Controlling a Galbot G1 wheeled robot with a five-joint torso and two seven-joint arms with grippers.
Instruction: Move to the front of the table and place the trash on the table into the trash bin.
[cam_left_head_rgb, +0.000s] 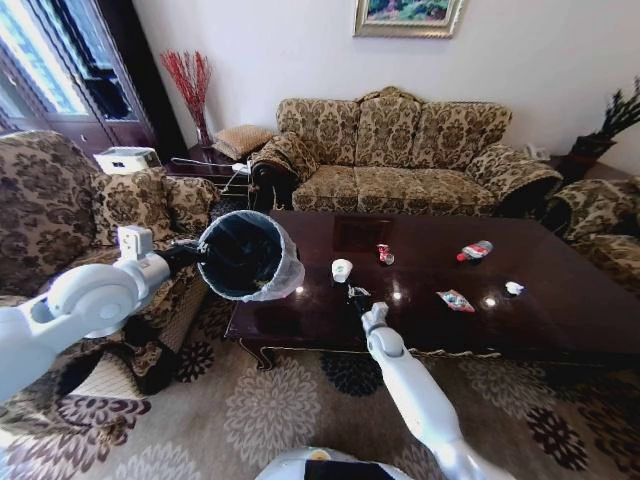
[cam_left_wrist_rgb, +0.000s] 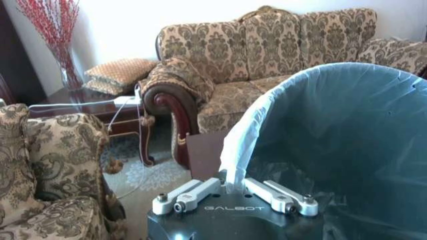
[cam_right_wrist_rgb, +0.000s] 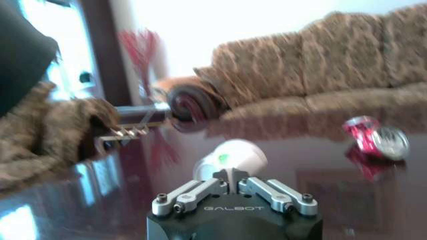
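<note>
My left gripper (cam_left_wrist_rgb: 230, 189) is shut on the bag-lined rim of the trash bin (cam_left_head_rgb: 245, 255), holding it tilted in the air off the table's left end. The bin's bag (cam_left_wrist_rgb: 347, 145) rises right before the left wrist camera. On the dark table (cam_left_head_rgb: 560, 325) lies the trash: a white paper cup (cam_left_head_rgb: 341, 269), a red-white can (cam_left_head_rgb: 384, 254), a clear bottle (cam_left_head_rgb: 475, 250), a colourful wrapper (cam_left_head_rgb: 455, 299) and a crumpled paper bit (cam_left_head_rgb: 514, 288). My right gripper (cam_left_head_rgb: 354, 293) is low over the table with its fingers together, just on the near side of the cup (cam_right_wrist_rgb: 230, 157). Whether it touches the cup I cannot tell. The can (cam_right_wrist_rgb: 373, 140) lies beyond.
A patterned sofa (cam_left_head_rgb: 400, 150) stands behind the table, with armchairs at the left (cam_left_head_rgb: 60, 210) and right (cam_left_head_rgb: 600, 215). A side table (cam_left_head_rgb: 205, 160) with a vase of red twigs fills the back-left corner. Patterned carpet (cam_left_head_rgb: 270, 410) lies before the table's front edge.
</note>
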